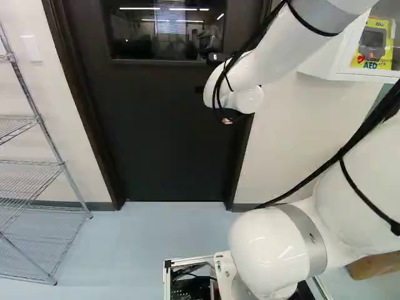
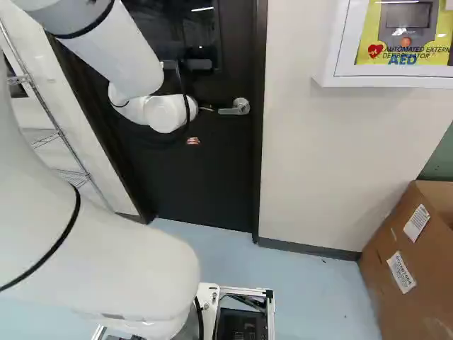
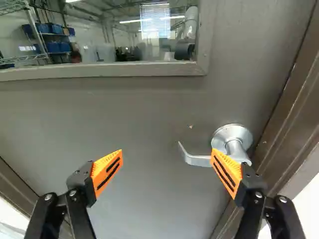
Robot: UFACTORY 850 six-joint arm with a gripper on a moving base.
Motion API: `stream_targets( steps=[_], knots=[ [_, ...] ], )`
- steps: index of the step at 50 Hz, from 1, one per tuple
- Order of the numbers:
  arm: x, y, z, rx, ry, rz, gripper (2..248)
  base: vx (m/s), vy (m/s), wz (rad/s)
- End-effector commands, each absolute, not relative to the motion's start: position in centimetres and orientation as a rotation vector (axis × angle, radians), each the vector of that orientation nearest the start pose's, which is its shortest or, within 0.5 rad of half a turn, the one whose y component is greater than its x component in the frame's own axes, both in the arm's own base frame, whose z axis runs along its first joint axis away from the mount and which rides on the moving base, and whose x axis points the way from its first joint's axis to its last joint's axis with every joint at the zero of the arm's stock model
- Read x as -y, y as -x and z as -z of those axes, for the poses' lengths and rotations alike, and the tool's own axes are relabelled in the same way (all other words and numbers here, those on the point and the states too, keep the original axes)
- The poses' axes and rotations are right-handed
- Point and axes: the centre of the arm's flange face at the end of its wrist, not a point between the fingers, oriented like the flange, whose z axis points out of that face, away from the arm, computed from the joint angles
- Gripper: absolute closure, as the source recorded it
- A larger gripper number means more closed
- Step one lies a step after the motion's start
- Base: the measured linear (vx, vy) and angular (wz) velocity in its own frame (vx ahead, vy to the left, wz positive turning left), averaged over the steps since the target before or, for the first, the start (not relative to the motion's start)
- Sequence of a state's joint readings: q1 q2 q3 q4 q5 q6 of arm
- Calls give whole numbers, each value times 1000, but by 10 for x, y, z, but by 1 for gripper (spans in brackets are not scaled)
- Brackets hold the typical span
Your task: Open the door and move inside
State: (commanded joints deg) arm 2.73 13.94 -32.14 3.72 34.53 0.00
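In the right base view my gripper is mostly lost against the dark door, a little below and beside the silver lever handle. Seen from the wrist, the gripper stands open, its orange-padded fingers wide apart with nothing between them. One finger overlaps the handle in this view; whether they touch, I cannot tell. The lever's free end points toward the gap between the fingers and lies beyond them. The door is closed in its frame, with a window above the handle.
A wire shelf stands left of the door in the left base view. On the wall to the door's right hangs a white AED cabinet, and a cardboard box stands on the floor below it. The door frame runs close beside the handle.
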Motion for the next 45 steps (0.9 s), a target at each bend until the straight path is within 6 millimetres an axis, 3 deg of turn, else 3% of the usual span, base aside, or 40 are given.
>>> stream_targets(
  steps=[28, 45],
  knots=[
    [-5, -428, -565, -79, 2387, 2008, 3, 0, 0, 0],
    [2, -437, -556, -98, 2418, 1986, 3, 0, 0, 0]
  ],
)
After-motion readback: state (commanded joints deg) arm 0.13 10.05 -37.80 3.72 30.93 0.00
